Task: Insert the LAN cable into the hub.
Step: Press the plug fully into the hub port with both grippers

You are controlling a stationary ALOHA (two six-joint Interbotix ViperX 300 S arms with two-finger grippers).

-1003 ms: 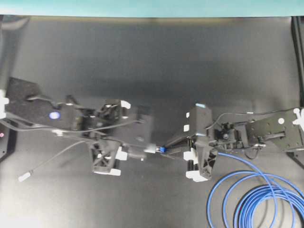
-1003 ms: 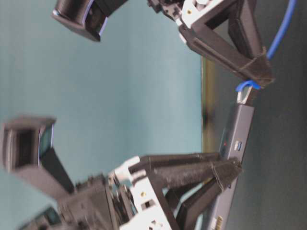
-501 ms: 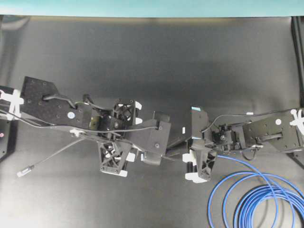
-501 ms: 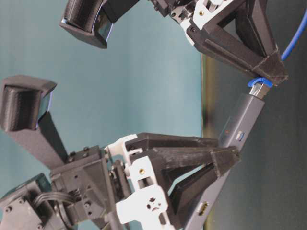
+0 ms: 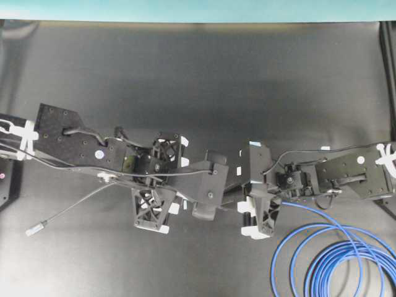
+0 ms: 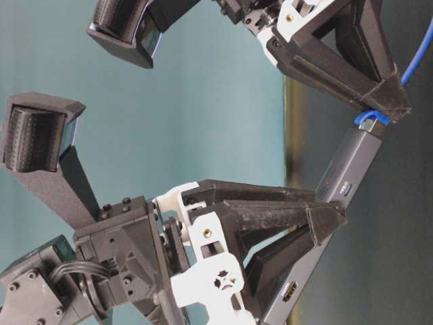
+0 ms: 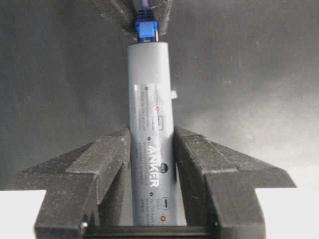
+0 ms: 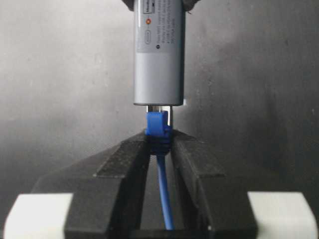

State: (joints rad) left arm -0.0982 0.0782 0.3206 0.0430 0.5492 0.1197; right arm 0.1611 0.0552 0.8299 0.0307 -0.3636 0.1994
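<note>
My left gripper is shut on the hub, a slim grey bar that points away from it, off the table. My right gripper faces it, shut on the blue boot of the LAN cable. The clear plug tip sits in the hub's end port, and a short length shows between boot and hub. From table level the hub tilts up between left gripper and right gripper. Overhead, the wrist cameras hide the joint; the LAN cable's loops lie at the lower right.
The hub's thin grey cord trails left across the black table to a small silver plug. A teal wall edge runs along the back. Both arms meet near the table's middle.
The left arm has moved right with the hub, closing the gap to the right gripper. The blue plug now meets the hub's end, and the hub tilts more steeply.
</note>
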